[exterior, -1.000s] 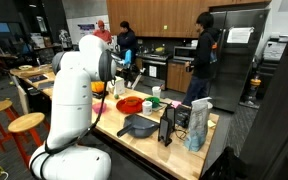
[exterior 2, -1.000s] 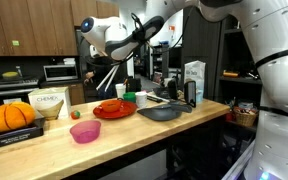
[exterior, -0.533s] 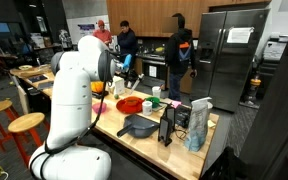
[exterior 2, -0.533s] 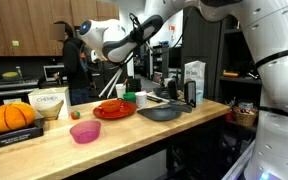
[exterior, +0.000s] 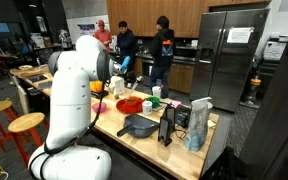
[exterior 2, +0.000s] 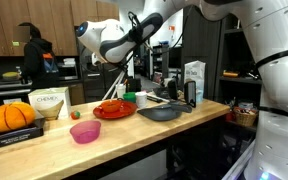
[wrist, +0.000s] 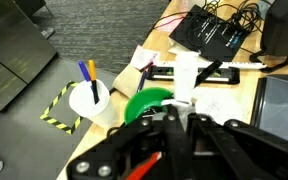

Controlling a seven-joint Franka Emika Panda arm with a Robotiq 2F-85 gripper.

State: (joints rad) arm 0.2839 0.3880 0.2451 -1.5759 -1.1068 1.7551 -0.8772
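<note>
Hovering above the surface (wrist: pixel 242 92), the end effector (wrist: pixel 180 115) looks nearly closed, holding a thin white item; the green cup (wrist: pixel 147 102) beneath it seems light, rigid plastic, probably slick; its rim is the best hold.

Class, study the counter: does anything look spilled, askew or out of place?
Nothing looks spilled or toppled. The pen cup stands upright and the green cup under the gripper looks intact; only the loose papers beside them lie askew.
</note>
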